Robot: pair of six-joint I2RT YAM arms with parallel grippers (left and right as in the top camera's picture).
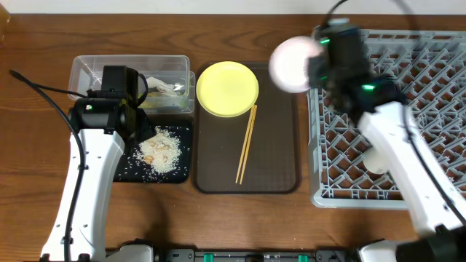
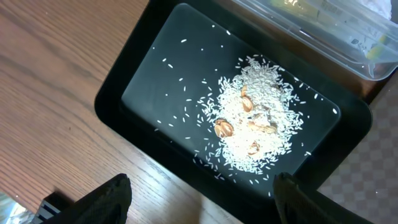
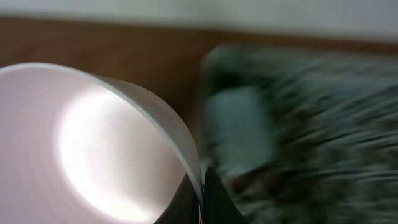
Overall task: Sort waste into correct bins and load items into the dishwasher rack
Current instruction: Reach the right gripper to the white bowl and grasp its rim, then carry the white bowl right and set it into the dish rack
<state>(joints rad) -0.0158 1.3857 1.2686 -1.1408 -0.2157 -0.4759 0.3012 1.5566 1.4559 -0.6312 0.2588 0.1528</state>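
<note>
White round bowl (image 1: 293, 64) is in the air just off the left edge of the large grey pegged dishwasher rack (image 1: 408, 109), near its far corner, blurred in the overhead view. The right gripper (image 3: 200, 202) is clamped on the bowl's rim, one finger inside and one outside. Step in hand, by my judgement: loading the bowl into the rack. The next move calls for carrying it over the rack wall, lowering it between the pegs and only then releasing. The round yellow plate (image 1: 227, 89) and thin wooden chopsticks (image 1: 246, 144) lie on the brown serving tray (image 1: 277, 145) just beside the rack's left side, not yet loaded. Farther from the rack, the left gripper (image 2: 205, 205) hangs with jaws wide apart and empty over the shallow black tray (image 2: 143, 74), which holds whitish rice scraps (image 2: 255, 124).
</note>
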